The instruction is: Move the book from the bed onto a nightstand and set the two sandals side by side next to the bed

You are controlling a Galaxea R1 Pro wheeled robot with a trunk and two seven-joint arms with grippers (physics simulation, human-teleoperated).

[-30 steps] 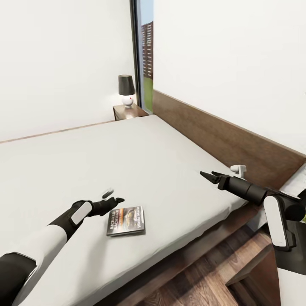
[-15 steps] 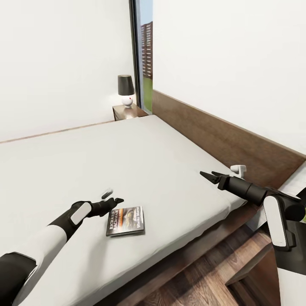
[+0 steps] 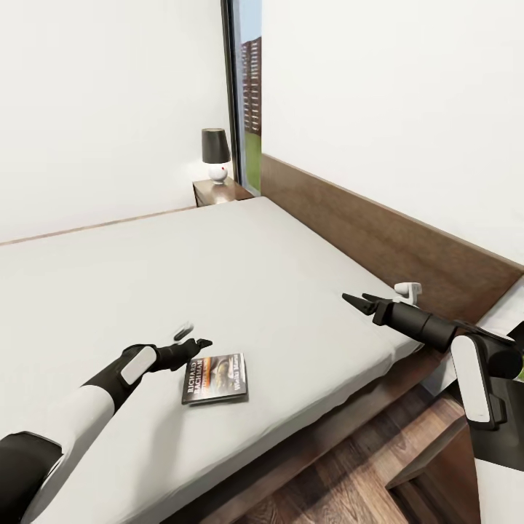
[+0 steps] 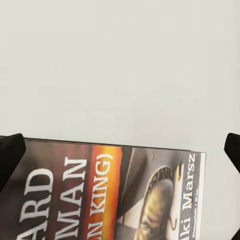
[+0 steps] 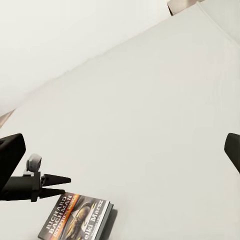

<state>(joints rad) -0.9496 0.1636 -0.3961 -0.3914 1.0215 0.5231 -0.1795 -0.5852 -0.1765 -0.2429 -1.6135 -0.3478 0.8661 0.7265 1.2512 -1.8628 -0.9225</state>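
The book (image 3: pixel 215 378) lies flat on the bed (image 3: pixel 240 276), close to the mattress's near edge, with the wooden floor (image 3: pixel 349 473) beyond that edge. Around the book the off-white mattress is bare on all sides, wide open toward the headboard (image 3: pixel 378 233) and toward the far wall.

The left hand (image 3: pixel 195 337) reaches low over the mattress from the near left, its arm stretched forward and almost level; the fingers are spread apart, their tips just at the book's far edge, near its spine corner (whether they touch the cover is hard to tell). In the left wrist view the book's (image 4: pixel 115 195) upper edge runs between the two dark fingertips (image 4: pixel 10 152), which stand wide.

The right hand (image 3: pixel 355 298) hovers over the mattress near the headboard side, well apart from the book, arm bent at the elbow by the bed's corner, fingers parted and holding nothing.

A nightstand (image 3: pixel 218 191) sits at the far corner of the bed, a black-shaded lamp (image 3: pixel 216 154) on it
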